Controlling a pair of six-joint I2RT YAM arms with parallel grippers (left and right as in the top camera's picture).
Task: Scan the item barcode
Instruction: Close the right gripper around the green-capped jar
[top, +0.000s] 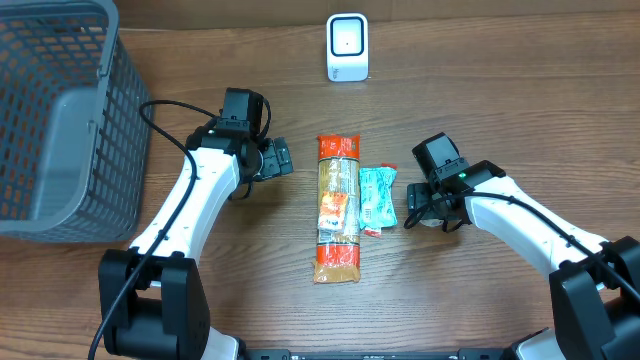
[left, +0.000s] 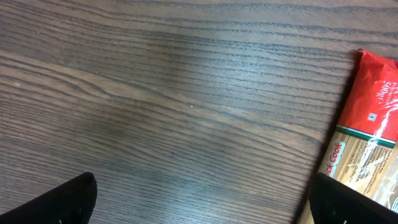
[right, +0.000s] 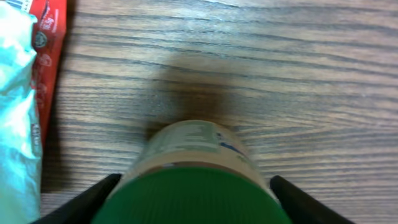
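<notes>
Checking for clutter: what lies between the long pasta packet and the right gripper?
A small teal packet, beside the pasta packet and just short of the right gripper, seen in the overhead view.

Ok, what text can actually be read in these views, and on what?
"Cook", after partly seen letters: on the pasta packet, left wrist view.
White print on that packet's red end: too blurred to read.
Label of the green-capped bottle: blurred, unreadable.
Print on the teal packet: too small.
White scanner: no text legible.
</notes>
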